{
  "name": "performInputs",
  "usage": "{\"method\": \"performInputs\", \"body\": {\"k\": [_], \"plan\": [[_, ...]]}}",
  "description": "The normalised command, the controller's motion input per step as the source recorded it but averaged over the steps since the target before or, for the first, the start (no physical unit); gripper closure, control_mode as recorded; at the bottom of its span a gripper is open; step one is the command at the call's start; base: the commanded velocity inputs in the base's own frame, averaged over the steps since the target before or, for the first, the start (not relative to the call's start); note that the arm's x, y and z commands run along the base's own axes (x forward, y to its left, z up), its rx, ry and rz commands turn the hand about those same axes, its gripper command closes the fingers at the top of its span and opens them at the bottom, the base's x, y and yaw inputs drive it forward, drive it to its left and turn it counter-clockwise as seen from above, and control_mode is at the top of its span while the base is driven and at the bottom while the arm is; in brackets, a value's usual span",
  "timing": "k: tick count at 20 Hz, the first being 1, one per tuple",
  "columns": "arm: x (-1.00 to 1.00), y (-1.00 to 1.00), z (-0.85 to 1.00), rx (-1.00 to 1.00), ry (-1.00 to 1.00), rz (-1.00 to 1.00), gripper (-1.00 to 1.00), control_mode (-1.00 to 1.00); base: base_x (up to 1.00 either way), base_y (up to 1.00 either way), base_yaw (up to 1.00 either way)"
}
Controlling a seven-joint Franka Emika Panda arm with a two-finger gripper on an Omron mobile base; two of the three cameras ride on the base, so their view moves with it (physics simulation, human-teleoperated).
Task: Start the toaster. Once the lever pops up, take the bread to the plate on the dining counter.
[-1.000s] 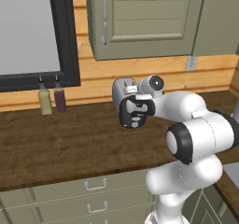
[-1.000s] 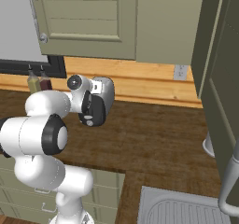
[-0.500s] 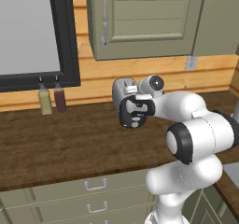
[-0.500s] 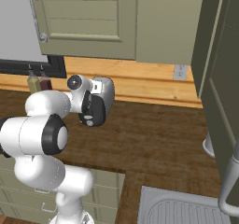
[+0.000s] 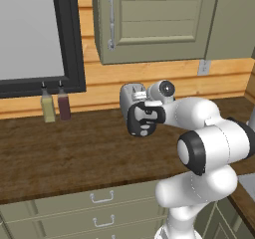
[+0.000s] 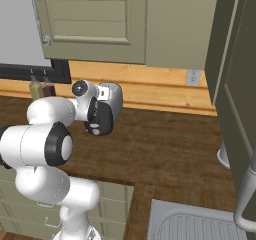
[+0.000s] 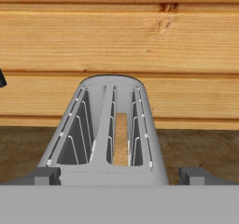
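The toaster (image 7: pixel 107 134) sits on the dark wood counter (image 5: pixel 74 153) against the plank wall, and the bread (image 7: pixel 121 139) stands down in its right-hand slot as the hand view has it. Nothing has shifted over the last second: the gripper (image 7: pixel 119 175) stays level with the near end, fingers (image 7: pixel 44 175) spread wide either side, holding nothing. The lever is hidden, but starting the toaster looks done.
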Motion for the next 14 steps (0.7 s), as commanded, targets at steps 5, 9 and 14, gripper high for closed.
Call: {"method": "performInputs", "body": {"k": [5,9,14], "plan": [[0.0,0.0,0.0,0.0,0.0,0.0,-1.0,-1.0,0.0,0.0,0.0],[0.0,0.0,0.0,0.0,0.0,0.0,-1.0,-1.0,0.0,0.0,0.0],[0.0,0.0,0.0,0.0,0.0,0.0,-1.0,-1.0,0.0,0.0,0.0]]}}
